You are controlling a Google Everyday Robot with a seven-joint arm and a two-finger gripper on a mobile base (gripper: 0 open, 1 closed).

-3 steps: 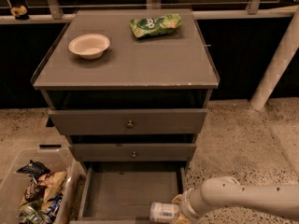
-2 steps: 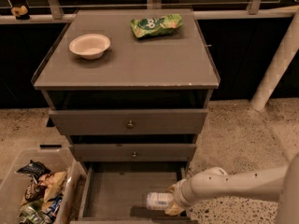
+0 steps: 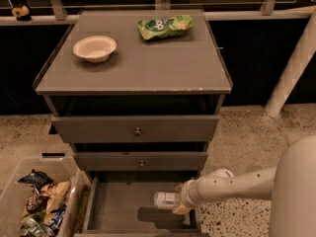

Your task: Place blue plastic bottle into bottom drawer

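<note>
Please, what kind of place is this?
Probably an office or lab snack area: grey drawer cabinet, snack bin on speckled floor. The gripper holds the blue plastic bottle over the bottom drawer.

Pincer (image 3: 177,202) and bottle (image 3: 163,200) over bottom drawer (image 3: 117,210)

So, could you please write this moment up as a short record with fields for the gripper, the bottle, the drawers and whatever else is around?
gripper: gripper reaches in from the right over the bottom drawer, shut on the bottle
bottle: blue plastic bottle held sideways above the drawer floor, with its shadow beneath
drawer: bottom drawer pulled out
upper drawers: top drawer and middle drawer pulled out less
cabinet top: white bowl at left, green snack bag at the back
floor, left: plastic bin holding snack packets
</note>
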